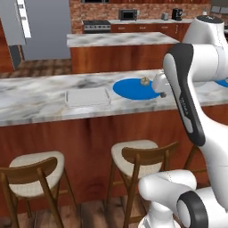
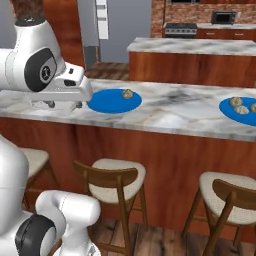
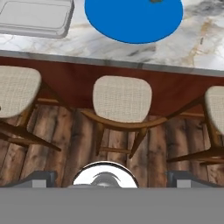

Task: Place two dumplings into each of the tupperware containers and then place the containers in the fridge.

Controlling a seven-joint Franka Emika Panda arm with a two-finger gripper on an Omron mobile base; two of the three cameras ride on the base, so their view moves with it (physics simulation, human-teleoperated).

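Note:
One tupperware container (image 1: 87, 97) (image 3: 35, 17), a shallow pale tray, lies empty on the marble counter. Right of it a round blue plate (image 1: 133, 89) (image 2: 115, 101) (image 3: 133, 19) carries a single dumpling (image 1: 144, 81) (image 2: 127, 93) near its far edge. Further right, a second blue plate (image 2: 239, 111) holds three dumplings (image 2: 236, 101). My gripper (image 1: 161, 91) (image 2: 64, 105) (image 3: 112, 178) hangs open short of the counter's front edge, near the first plate, with nothing between its fingers. The fridge (image 1: 42, 26) (image 2: 122, 22) stands grey at the back of the room.
Wooden stools (image 3: 122, 98) (image 1: 136, 156) stand in a row under the counter's front edge (image 3: 109, 63). A second marble island (image 1: 118, 40) lies behind the counter. A stove and microwave (image 1: 128, 14) line the brick back wall.

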